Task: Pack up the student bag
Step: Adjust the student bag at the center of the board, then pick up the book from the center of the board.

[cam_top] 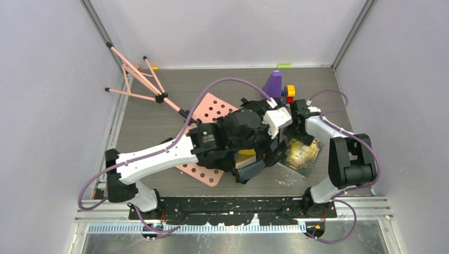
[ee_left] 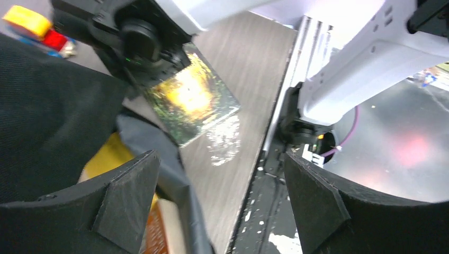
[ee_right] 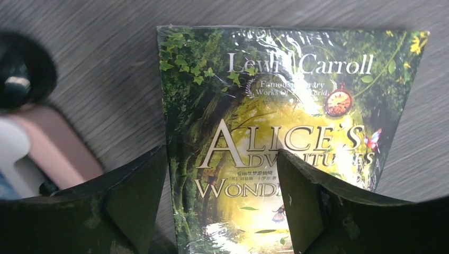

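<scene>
The student bag [cam_top: 241,129] lies in the middle of the table, black, with my left arm stretched across it. In the left wrist view its black fabric [ee_left: 47,106] and grey-lined mouth show a yellow item [ee_left: 106,156] and an orange book [ee_left: 159,227] inside. My left gripper [ee_left: 222,169] hangs open at the mouth's edge, holding nothing. A shrink-wrapped Alice in Wonderland book [cam_top: 301,153] lies flat on the table to the right of the bag. My right gripper [ee_right: 219,174] is open just above that book [ee_right: 286,106], one finger off its left edge, the other over the cover.
A pink perforated board [cam_top: 212,111] lies under the bag's left side. A pink folding stand [cam_top: 140,79] is at the back left. A purple cone [cam_top: 274,83] and coloured blocks [cam_top: 289,92] stand behind the bag. Grey walls close in three sides.
</scene>
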`<state>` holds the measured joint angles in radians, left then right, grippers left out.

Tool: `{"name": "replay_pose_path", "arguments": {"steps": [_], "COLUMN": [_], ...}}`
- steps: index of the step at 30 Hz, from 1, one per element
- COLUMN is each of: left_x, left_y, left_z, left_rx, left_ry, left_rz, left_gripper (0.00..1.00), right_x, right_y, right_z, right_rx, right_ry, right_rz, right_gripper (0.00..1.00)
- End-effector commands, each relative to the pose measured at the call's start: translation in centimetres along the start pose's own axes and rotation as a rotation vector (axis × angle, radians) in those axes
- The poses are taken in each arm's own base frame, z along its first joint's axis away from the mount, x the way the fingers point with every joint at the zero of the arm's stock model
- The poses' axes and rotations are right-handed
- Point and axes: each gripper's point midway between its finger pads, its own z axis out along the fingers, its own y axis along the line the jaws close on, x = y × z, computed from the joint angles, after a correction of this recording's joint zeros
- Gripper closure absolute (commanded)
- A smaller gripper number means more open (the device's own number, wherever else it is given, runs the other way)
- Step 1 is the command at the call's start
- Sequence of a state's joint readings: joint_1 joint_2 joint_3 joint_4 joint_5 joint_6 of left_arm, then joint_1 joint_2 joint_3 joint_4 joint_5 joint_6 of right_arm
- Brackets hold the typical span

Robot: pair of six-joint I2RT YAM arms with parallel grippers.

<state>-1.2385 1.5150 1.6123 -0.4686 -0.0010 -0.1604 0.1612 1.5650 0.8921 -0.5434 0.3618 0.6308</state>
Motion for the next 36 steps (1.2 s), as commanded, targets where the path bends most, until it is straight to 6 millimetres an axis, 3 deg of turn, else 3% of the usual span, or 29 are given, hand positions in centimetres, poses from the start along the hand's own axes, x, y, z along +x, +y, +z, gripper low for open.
{"name": "replay_pose_path", "arguments": {"steps": [1,8,12,16,22,28,33,36], "left_x": [0.1,4.0,5.4,6.5,8.1,9.4,10.3,11.4], "left_y": [-3.7,-5.5,-5.5,-3.7,1.0,5.4,8.0,9.1], "left_z": [3.6,10.5,13.5,15.8,18.2,20.4,22.1,23.5], "left_rx": [0.122,0.176,0.182,0.121,0.074,0.029,0.0,-0.014], "left_ry": [-0.004,0.1,0.127,0.144,0.158,0.162,0.168,0.186], "left_rz": [-0.055,-0.049,-0.037,0.014,-0.086,-0.184,-0.224,-0.252], "left_gripper": [0.11,0.12,0.12,0.1,0.1,0.1,0.1,0.11], "right_x": [-0.8,-2.4,-4.1,-6.1,-8.1,-6.4,-4.6,-3.0], "right_y": [-1.9,-4.1,-4.3,-4.9,-8.6,-12.8,-14.9,-15.1], "right_z": [0.0,0.9,-0.6,-2.9,-6.0,-5.6,-3.9,-2.8], "right_rx": [-0.021,-0.022,-0.057,-0.079,-0.058,-0.013,-0.023,-0.055], "right_ry": [0.024,0.041,-0.003,-0.059,-0.147,-0.135,-0.07,-0.012], "right_rz": [0.084,0.121,0.141,0.162,0.274,0.415,0.55,0.613], "right_gripper": [0.2,0.21,0.2,0.06,0.01,0.01,0.01,0.01]}}
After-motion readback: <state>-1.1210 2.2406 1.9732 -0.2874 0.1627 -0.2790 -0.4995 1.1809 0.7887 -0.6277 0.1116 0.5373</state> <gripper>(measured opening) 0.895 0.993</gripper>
